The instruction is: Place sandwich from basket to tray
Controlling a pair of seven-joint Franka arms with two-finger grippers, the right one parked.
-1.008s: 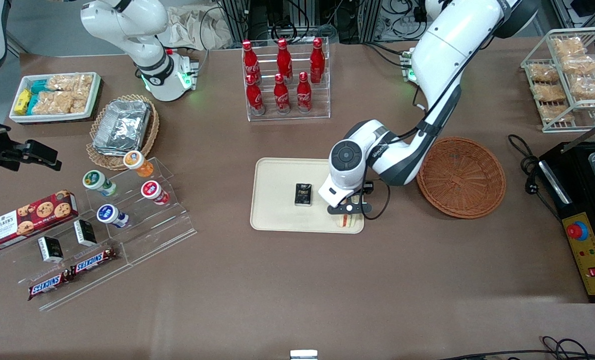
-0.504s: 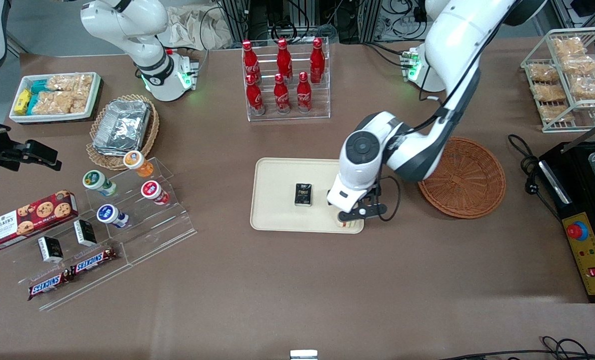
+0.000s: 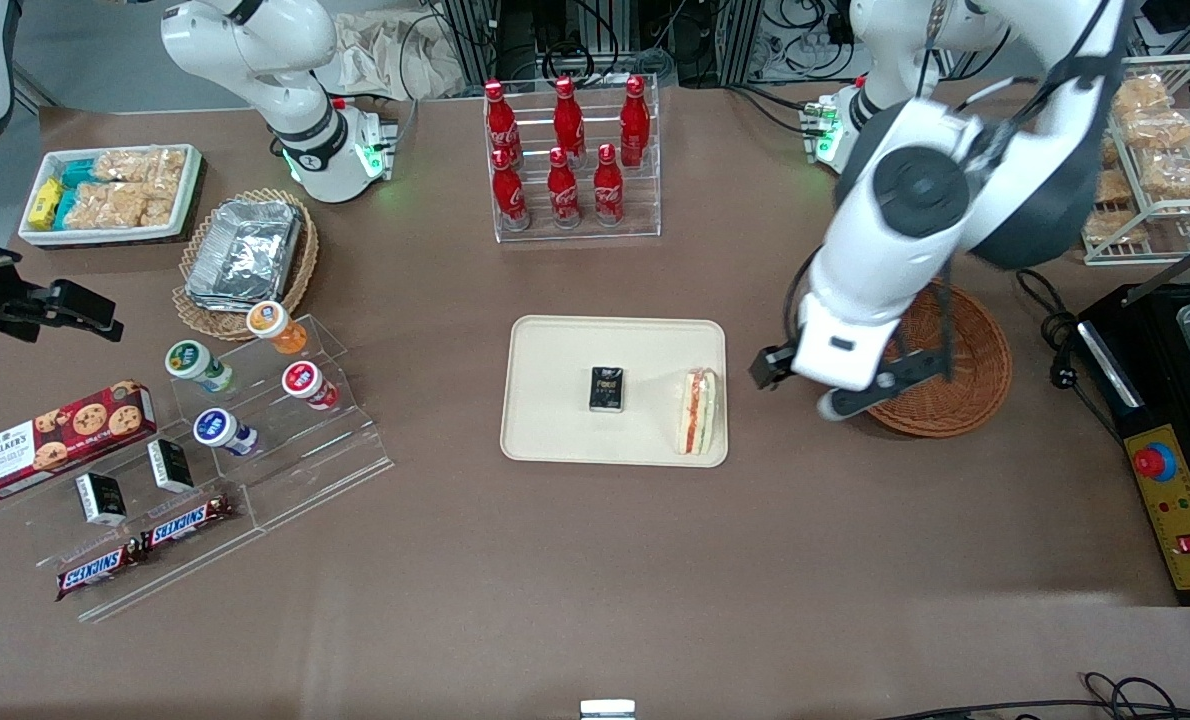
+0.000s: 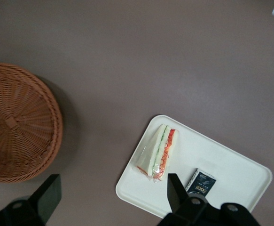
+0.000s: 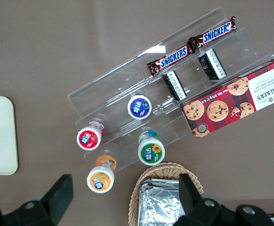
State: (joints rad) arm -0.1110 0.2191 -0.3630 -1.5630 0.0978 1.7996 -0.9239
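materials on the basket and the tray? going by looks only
Basket: woven wicker or rattan, reddish-brown; the coiled weave and ribs show, slight sheen.
Tray: looks like moulded plastic or melamine, beige, smooth and matte, with rounded corners and a low rim; can't rule out a fibre composite.
Sandwich lies on the tray; the open gripper hangs above the table between the two.

From the front we look steeply down over the whole table (image 3: 575,560); our left wrist view, raised, shares the tray (image 4: 230,160) and basket (image 4: 14,122); the open gripper (image 4: 113,200) frames it.
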